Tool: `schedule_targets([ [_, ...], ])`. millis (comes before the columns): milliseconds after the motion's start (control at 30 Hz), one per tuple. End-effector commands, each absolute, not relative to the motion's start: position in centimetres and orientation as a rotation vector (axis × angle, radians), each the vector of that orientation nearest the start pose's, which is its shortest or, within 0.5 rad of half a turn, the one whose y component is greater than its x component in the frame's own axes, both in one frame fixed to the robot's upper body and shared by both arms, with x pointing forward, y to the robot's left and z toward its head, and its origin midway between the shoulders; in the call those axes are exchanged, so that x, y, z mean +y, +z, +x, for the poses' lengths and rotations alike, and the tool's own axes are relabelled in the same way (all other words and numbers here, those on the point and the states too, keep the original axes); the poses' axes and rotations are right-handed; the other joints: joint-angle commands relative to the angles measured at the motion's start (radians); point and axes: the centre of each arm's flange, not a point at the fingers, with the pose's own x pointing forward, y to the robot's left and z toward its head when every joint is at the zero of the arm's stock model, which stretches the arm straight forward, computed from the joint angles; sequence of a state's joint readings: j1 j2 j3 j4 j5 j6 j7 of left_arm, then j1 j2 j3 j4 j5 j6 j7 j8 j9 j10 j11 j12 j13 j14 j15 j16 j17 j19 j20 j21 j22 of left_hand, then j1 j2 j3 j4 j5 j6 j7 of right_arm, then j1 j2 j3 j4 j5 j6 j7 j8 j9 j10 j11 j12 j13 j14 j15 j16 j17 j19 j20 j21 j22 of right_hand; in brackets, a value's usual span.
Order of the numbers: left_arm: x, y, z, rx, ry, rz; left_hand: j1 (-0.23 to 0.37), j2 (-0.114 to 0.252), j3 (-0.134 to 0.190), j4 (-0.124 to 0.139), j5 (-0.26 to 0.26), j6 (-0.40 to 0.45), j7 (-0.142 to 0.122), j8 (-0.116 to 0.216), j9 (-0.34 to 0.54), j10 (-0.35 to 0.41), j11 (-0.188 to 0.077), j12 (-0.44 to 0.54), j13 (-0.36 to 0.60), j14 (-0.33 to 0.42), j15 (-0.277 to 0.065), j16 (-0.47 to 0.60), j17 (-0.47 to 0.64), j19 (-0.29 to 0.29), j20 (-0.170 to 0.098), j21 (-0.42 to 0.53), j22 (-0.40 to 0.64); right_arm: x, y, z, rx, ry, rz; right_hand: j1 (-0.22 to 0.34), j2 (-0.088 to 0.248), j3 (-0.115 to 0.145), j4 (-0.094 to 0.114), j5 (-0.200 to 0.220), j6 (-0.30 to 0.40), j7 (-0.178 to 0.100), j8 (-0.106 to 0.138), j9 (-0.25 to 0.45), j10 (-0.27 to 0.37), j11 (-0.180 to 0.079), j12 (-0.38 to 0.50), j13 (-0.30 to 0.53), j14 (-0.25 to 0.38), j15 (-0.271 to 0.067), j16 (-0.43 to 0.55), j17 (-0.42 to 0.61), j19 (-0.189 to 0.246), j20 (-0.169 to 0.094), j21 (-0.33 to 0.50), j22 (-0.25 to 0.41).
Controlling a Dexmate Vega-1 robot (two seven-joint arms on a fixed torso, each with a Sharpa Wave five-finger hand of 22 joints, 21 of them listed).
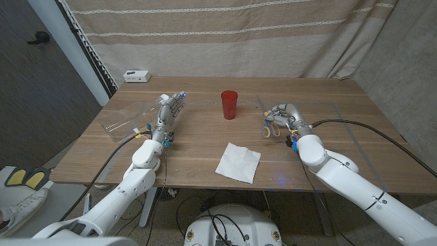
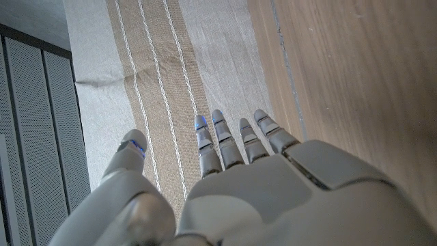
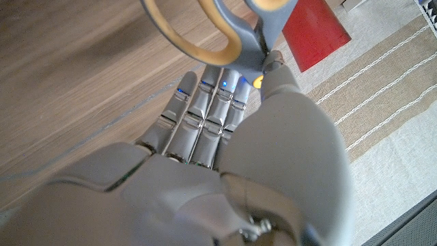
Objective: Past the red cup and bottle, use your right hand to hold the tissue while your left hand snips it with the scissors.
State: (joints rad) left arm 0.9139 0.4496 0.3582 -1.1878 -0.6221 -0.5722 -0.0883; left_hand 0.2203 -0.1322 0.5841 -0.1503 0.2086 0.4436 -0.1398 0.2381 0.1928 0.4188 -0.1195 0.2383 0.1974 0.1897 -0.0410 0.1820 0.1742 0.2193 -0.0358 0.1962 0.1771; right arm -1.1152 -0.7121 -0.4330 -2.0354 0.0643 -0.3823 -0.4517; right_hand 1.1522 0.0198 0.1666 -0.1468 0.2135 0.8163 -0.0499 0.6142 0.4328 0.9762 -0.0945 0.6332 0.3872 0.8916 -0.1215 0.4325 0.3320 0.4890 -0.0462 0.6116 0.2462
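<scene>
Head view: left robot hand (image 1: pixel 171 109) raised over the worktop (image 1: pixel 341 137), fingers apart, holding nothing; right robot hand (image 1: pixel 283 117) touches the scissors (image 1: pixel 271 127).
Counts: one red cup (image 1: pixel 229 104), one tissue (image 1: pixel 238 162) near the front edge, one clear plastic bottle (image 1: pixel 123 119) lying at far left.
Left wrist view: fingers (image 2: pixel 225 140) spread, nothing held.
Right wrist view: thumb and fingers (image 3: pixel 212 102) clamp the scissors' grey-yellow handle (image 3: pixel 218 34); cup just beyond.

The cup (image 1: pixel 230 104) stands behind the tissue (image 1: pixel 239 162); the scissors (image 1: pixel 270 128) lie right, at my right hand (image 1: pixel 281 117).
</scene>
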Motion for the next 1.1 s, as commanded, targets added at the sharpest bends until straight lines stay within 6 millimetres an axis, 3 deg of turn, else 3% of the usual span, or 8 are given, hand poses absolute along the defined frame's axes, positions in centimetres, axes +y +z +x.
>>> schedule_targets([
  [33, 28.8, -7.2, 63.5, -0.734, -0.242, -0.056, 0.008, -0.008, -0.002, -0.001, 0.005, 0.012, 0.0, 0.005, 0.004, 0.011, 0.002, 0.002, 0.003, 0.011, -0.123, 0.008, 0.004, -0.002, -0.105, 0.001, 0.001, -22.5, -4.8, 54.6, -0.483, -0.112, -0.589, 0.137, 0.123, 0.006, 0.002, 0.001, 0.006, -0.003, 0.006, 0.0, 0.087, -0.073, 0.002, 0.001, 0.01, -0.12, -0.004, 0.005, -0.001, -0.033, 0.01, 0.001],
  [233, 28.8, -7.0, 63.4, -0.744, -0.252, -0.056, 0.008, -0.009, -0.003, -0.001, 0.006, 0.016, 0.0, 0.004, 0.004, 0.017, -0.002, 0.003, 0.003, 0.015, -0.125, 0.009, 0.003, -0.002, -0.104, 0.002, 0.001, -22.8, -4.4, 54.9, -0.474, -0.103, -0.536, 0.137, 0.123, 0.006, 0.002, 0.0, 0.004, 0.002, 0.007, -0.002, 0.086, -0.073, 0.001, 0.003, 0.013, -0.12, -0.005, 0.006, -0.003, -0.034, 0.014, 0.0],
  [433, 28.6, -6.8, 63.6, -0.74, -0.274, -0.048, 0.01, -0.011, -0.004, -0.003, 0.008, 0.031, -0.006, 0.005, 0.003, 0.05, -0.032, 0.013, 0.003, 0.026, -0.141, 0.011, 0.003, 0.001, -0.103, 0.002, 0.001, -23.1, -4.3, 55.0, -0.473, -0.108, -0.521, 0.138, 0.123, 0.007, 0.002, -0.001, 0.003, 0.003, 0.009, -0.003, 0.086, -0.071, 0.001, 0.005, 0.013, -0.12, -0.007, 0.007, -0.005, -0.034, 0.019, 0.0],
  [567, 28.3, -6.6, 63.7, -0.755, -0.287, -0.04, 0.012, -0.012, -0.004, -0.004, 0.009, 0.033, -0.006, 0.004, 0.003, 0.057, -0.033, 0.013, 0.003, 0.029, -0.14, 0.011, 0.003, 0.001, -0.104, 0.002, 0.001, -23.2, -4.2, 55.1, -0.467, -0.094, -0.482, 0.137, 0.123, 0.007, 0.002, -0.002, 0.003, 0.002, 0.009, -0.005, 0.087, -0.071, -0.001, 0.004, 0.014, -0.12, -0.009, 0.008, -0.006, -0.034, 0.022, -0.001],
  [667, 28.2, -6.4, 63.6, -0.783, -0.279, -0.049, 0.019, -0.013, -0.002, -0.007, 0.011, 0.005, -0.025, -0.011, 0.003, 0.066, -0.04, 0.013, 0.002, 0.043, -0.154, 0.014, 0.002, 0.003, -0.109, 0.002, 0.0, -23.4, -4.2, 55.3, -0.459, -0.068, -0.436, 0.137, 0.122, 0.008, 0.002, -0.002, 0.003, 0.001, 0.01, -0.006, 0.089, -0.071, -0.002, 0.002, 0.014, -0.12, -0.009, 0.008, -0.009, -0.035, 0.023, -0.001],
  [833, 28.2, -5.7, 63.3, -0.81, -0.292, 0.01, 0.026, -0.015, -0.001, -0.01, 0.015, 0.019, -0.031, -0.008, 0.003, 0.082, -0.046, 0.017, 0.002, 0.049, -0.159, 0.013, 0.002, 0.003, -0.113, 0.001, 0.0, -23.6, -4.0, 55.3, -0.473, -0.066, -0.437, 0.138, 0.122, 0.008, 0.002, -0.003, 0.004, 0.001, 0.012, -0.006, 0.087, -0.07, -0.003, 0.004, 0.014, -0.12, -0.011, 0.009, -0.01, -0.033, 0.026, -0.001],
  [1100, 27.7, -5.4, 62.9, -0.817, -0.31, 0.035, 0.037, -0.018, 0.0, -0.012, 0.021, 0.065, -0.02, 0.006, 0.003, 0.12, -0.051, 0.025, 0.002, 0.046, -0.159, 0.009, 0.002, -0.001, -0.112, 0.0, 0.0, -23.8, -3.6, 55.5, -0.479, -0.055, -0.379, 0.139, 0.121, 0.008, 0.002, -0.004, 0.004, 0.002, 0.012, -0.009, 0.088, -0.071, -0.003, 0.006, 0.014, -0.12, -0.012, 0.011, -0.014, -0.032, 0.03, -0.002],
])
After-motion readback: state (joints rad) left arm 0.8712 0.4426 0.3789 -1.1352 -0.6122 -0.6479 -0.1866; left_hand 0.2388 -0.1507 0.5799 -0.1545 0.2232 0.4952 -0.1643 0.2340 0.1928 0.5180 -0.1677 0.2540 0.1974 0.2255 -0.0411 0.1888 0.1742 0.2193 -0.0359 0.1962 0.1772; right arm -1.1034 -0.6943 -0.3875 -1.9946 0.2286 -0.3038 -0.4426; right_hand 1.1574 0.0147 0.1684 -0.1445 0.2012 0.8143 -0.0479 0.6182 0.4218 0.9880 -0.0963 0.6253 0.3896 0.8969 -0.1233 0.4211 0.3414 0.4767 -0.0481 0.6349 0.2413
